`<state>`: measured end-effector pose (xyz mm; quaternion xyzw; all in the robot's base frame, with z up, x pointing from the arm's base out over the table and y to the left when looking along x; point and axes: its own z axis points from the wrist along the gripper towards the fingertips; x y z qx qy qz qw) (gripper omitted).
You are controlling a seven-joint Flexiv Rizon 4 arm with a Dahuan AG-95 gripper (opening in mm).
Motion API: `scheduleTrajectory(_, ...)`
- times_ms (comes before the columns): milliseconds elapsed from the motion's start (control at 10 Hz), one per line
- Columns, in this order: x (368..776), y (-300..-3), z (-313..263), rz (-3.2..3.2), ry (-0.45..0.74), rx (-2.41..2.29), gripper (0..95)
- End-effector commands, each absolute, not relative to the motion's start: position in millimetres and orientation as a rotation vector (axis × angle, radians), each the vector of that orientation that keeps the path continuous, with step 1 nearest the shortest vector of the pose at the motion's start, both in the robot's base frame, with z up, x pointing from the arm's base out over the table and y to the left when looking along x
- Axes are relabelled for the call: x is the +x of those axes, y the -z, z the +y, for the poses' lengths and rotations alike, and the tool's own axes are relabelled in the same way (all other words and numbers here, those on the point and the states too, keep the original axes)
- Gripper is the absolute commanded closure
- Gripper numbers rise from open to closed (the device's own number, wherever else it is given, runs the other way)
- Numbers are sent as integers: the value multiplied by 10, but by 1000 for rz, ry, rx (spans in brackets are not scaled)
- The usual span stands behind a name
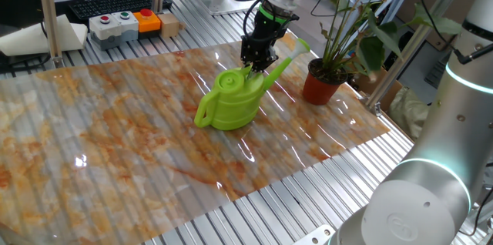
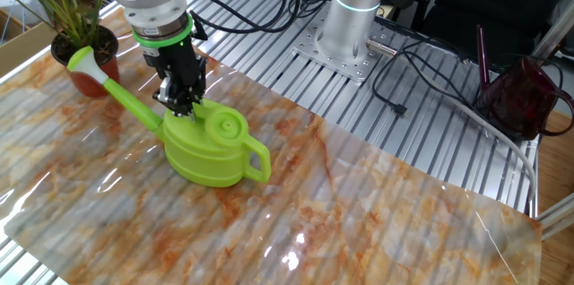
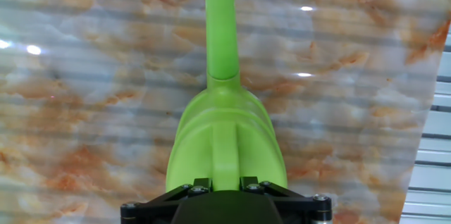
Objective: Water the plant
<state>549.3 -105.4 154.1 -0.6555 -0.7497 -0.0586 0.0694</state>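
On the marbled orange-and-white mat covering the slatted metal table, we find a lime-green watering can standing upright. Its long spout runs from the body toward two o'clock in one fixed view, ending in a small rose just beside the pot. Its loop handle sits at the opposite end, toward eight o'clock.

We note the gripper pointing straight down over the can's top, at the spout end of the body. In the hand view the fingers flank the raised ridge along the can's top, drawn in narrow on either side of it. The pads are pressing the plastic, so the claw pinches the can by that ridge.

The plant stands at the mat's edge, at three o'clock from the can in that fixed view, in a terracotta-red pot. Its thin stems rise upright and carry dark-green leaves.

Beyond the mat at eleven o'clock we record a button box with coloured buttons.
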Motion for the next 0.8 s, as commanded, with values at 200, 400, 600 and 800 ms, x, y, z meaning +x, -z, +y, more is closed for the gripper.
scheduleTrajectory(200,5495,-1537,-1057,-2299,120,-1987,760)
scheduleTrajectory(400,5485,-1560,-1062,-2310,105,-1994,570)
scheduleTrajectory(600,5473,-1589,-1068,-2326,118,-1990,570)
scheduleTrajectory(800,5465,-1606,-1071,-2321,140,-2004,570)
